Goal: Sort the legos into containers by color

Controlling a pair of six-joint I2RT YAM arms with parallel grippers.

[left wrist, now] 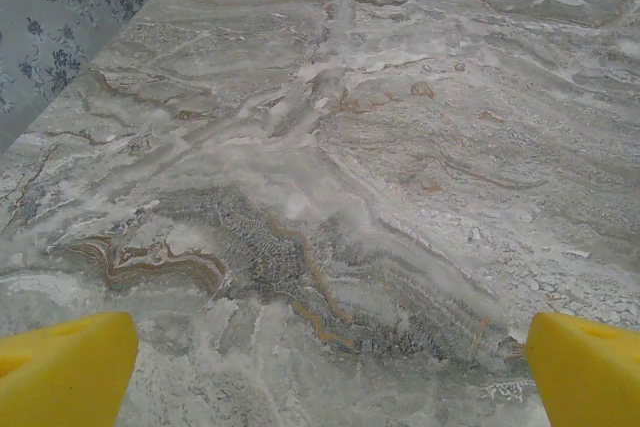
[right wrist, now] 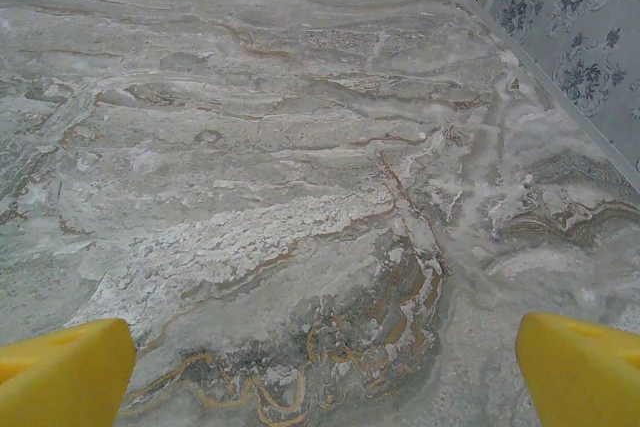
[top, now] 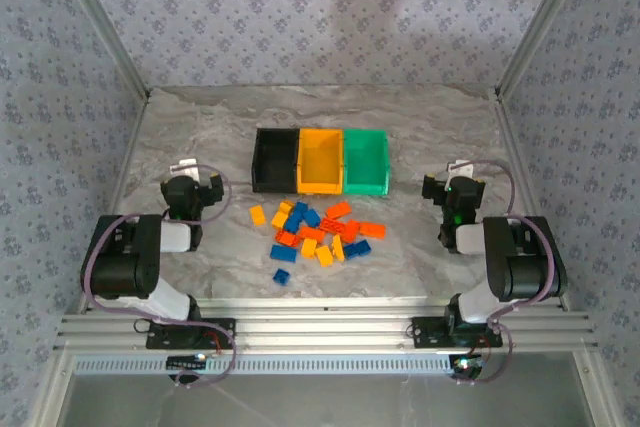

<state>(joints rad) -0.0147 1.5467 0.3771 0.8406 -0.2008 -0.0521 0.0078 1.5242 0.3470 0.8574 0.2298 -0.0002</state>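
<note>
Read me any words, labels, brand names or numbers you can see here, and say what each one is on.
None can be read. The black bin, yellow-orange bin and green bin bear no visible label, the legos are too small to show lettering, and the wallpaper carries just a floral pattern.

L tool (left wrist: 325,372), R tool (right wrist: 322,372): jaws wide
</note>
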